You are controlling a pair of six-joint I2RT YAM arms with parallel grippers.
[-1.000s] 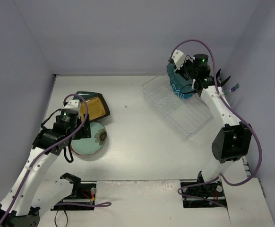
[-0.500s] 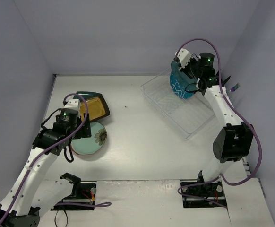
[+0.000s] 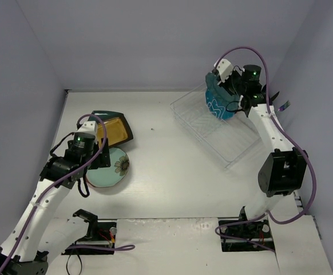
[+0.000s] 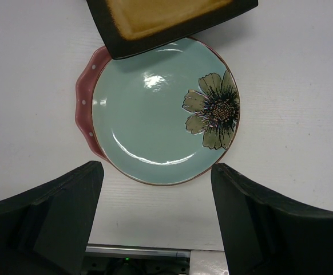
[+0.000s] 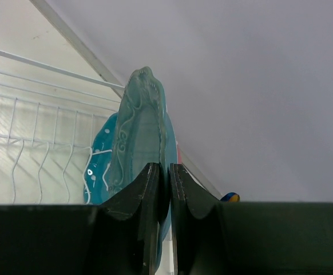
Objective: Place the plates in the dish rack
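Note:
My right gripper [image 3: 219, 83] is shut on the rim of a dark teal plate [image 5: 141, 123], which it holds on edge over the far end of the clear dish rack [image 3: 215, 134]. Just beyond it a teal-blue dotted plate [image 5: 96, 166] stands against the rack's wires [image 5: 23, 143]. My left gripper [image 4: 158, 200] hangs open over the table, just short of the near rim of the mint flower plate [image 4: 155, 120]. That plate lies on a pink dotted plate [image 4: 85, 94]. A mustard-yellow, black-rimmed plate [image 4: 166, 14] overlaps its far edge.
The stack of plates [image 3: 110, 166] lies at the left of the table. The rack sits at an angle at the back right, close to the right wall. A small blue-and-yellow object [image 5: 230, 197] shows past the rack.
My right gripper has shifted slightly right and toward the back wall, taking the dark teal plate with it. The left arm and the stacked plates have not moved.

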